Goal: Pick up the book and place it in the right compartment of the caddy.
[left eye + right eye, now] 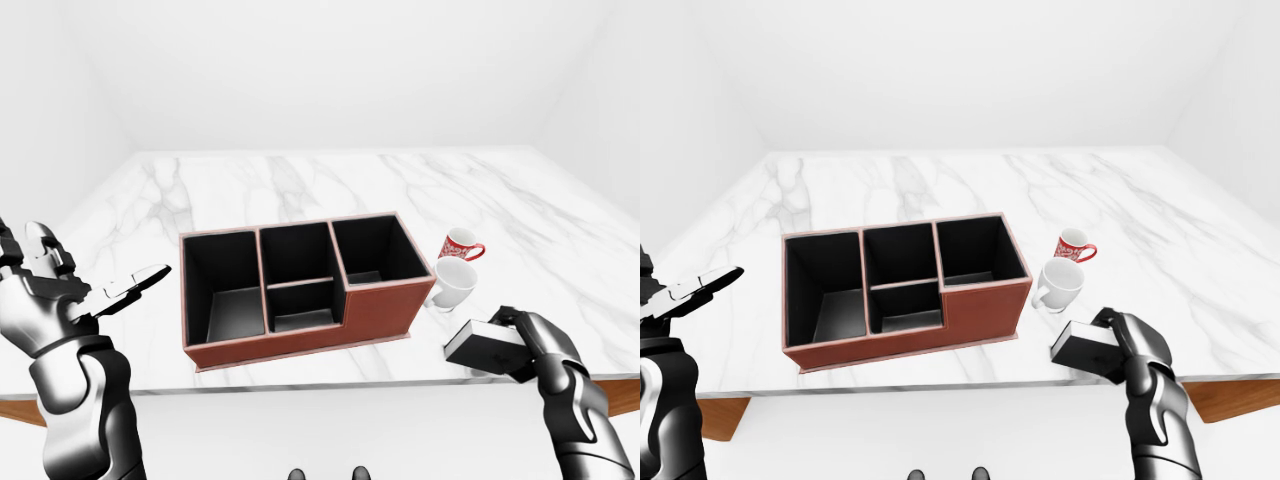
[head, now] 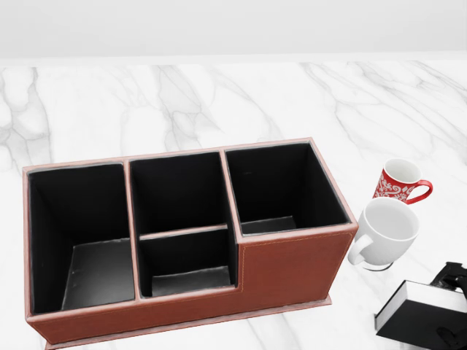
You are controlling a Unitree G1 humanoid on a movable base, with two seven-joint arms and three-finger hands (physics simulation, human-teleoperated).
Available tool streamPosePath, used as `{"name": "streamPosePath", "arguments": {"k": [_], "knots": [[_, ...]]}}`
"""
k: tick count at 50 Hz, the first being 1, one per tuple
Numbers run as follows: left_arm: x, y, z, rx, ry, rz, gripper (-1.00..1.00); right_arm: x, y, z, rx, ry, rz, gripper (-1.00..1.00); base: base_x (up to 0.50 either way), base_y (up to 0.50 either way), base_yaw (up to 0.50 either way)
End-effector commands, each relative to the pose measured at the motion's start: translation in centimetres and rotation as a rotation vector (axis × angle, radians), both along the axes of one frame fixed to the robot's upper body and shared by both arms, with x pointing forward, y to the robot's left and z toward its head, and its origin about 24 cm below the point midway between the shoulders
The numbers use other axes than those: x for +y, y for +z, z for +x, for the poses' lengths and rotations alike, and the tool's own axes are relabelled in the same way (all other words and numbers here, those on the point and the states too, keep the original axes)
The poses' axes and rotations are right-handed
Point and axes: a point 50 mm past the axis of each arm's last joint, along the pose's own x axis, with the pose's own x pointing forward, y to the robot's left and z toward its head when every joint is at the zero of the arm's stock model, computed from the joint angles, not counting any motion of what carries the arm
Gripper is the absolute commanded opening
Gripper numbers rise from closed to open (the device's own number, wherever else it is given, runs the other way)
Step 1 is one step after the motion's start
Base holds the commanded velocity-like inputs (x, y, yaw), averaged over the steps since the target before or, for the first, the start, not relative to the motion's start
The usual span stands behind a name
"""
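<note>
The black book (image 1: 483, 346) with white page edges lies at the marble table's near right edge, to the right of the caddy. My right hand (image 1: 522, 340) wraps its right end, with fingers (image 2: 452, 278) over its top side and the thumb under it. The red-brown caddy (image 1: 382, 306) has black insides and stands mid-table. Its right compartment (image 2: 284, 191) holds nothing. My left hand (image 1: 95, 268) hovers open to the left of the caddy, over the table's left part, holding nothing.
A white mug (image 1: 452, 284) stands between the caddy and the book, with a red patterned mug (image 1: 460, 244) just above it in the view. The table edge (image 1: 320, 384) runs along the bottom, close under the book.
</note>
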Motion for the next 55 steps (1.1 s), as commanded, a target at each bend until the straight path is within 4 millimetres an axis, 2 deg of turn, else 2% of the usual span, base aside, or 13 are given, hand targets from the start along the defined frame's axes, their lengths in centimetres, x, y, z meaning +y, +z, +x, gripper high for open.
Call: {"name": "streamPosePath", "arguments": {"k": [1,5,12,17,21,22,26,36,44,48,49,50,55], "knots": [[0.0,0.1,0.0,-0.006,0.001,0.001,1.0,0.6,-2.7,-1.1,0.087,-0.014,0.068,-1.0,0.0,0.0,0.0],[0.0,0.2,0.0,-0.007,0.001,0.003,1.0,0.8,-2.5,-1.1,0.08,-0.005,0.07,-1.0,0.0,0.0,0.0],[-0.1,0.0,0.1,0.002,-0.001,0.001,1.0,1.8,-0.5,0.0,0.011,0.047,0.088,-1.0,0.0,0.0,0.0],[-0.2,-0.1,0.1,0.005,-0.002,0.005,1.0,2.4,2.0,0.7,-0.048,0.101,0.076,-1.0,0.0,0.0,0.0],[-0.3,-0.2,0.2,0.012,-0.004,0.008,1.0,3.2,5.8,1.8,-0.12,0.185,0.044,-1.0,0.0,0.0,0.0],[-0.3,-0.1,0.2,0.009,-0.004,0.008,1.0,3.8,7.5,2.0,-0.138,0.229,0.014,-1.0,0.0,0.0,0.0],[-0.2,-0.1,0.1,0.005,-0.001,0.006,1.0,4.2,11.4,1.9,-0.198,0.286,-0.053,-1.0,0.0,0.0,0.0],[-0.2,-0.1,0.1,0.008,-0.001,0.007,1.0,3.5,14.4,-0.1,-0.231,0.271,-0.117,-1.0,0.0,0.0,0.0],[-0.2,-0.1,0.1,0.006,0.0,0.008,1.0,4.4,18.4,-1.4,-0.373,0.288,-0.228,-1.0,0.0,0.0,0.0],[-0.2,0.1,0.0,0.0,0.001,0.01,1.0,5.5,21.5,-2.3,-0.499,0.319,-0.322,-1.0,0.0,0.0,0.0],[-0.2,0.1,0.0,-0.002,0.0,0.01,1.0,6.1,23.4,-2.7,-0.587,0.34,-0.361,-1.0,0.0,0.0,0.0],[-0.2,0.1,0.0,-0.004,0.0,0.011,1.0,6.3,24.0,-2.8,-0.608,0.353,-0.381,-1.0,0.0,0.0,0.0],[-0.2,0.3,-0.1,-0.009,0.003,0.012,1.0,7.6,26.5,-1.0,-0.697,0.499,-0.343,-1.0,0.0,0.0,0.0]]}}
